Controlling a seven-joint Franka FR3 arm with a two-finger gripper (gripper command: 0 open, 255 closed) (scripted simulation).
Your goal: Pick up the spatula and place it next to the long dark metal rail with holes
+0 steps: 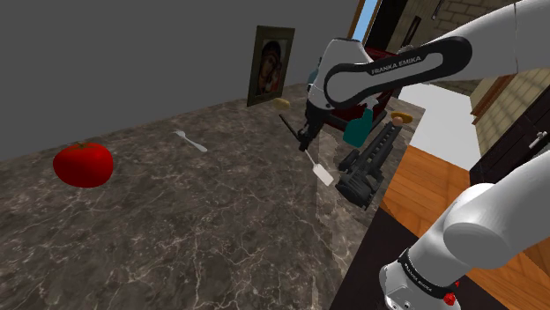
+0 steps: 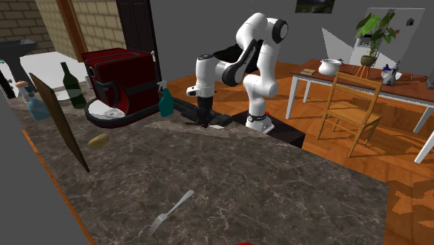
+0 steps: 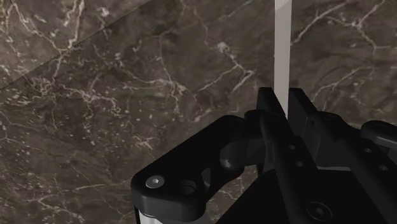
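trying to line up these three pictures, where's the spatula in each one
Shoulder view: the spatula is right of centre, slanting down from the hand, left of the dark rail.
Second exterior view: upper middle, spatula at the hand.
Wrist view: a pale strip reaching out from the hand over the marbled counter.
Shared landmark: the teal spray bottle, in both exterior views.

the counter (image 1: 176,238) is dark brown, marbled with thin pale cream veins. the tomato (image 1: 83,164) is bright red. the fork (image 1: 190,141) is pale silver-grey. the spatula (image 1: 323,174) has a black handle and an off-white blade. the rail (image 1: 375,154) is near black. the bottle (image 1: 357,130) is teal. the arm (image 1: 494,220) is white, its gripper (image 1: 304,139) black. the floor (image 1: 432,189) is orange with wood grain.
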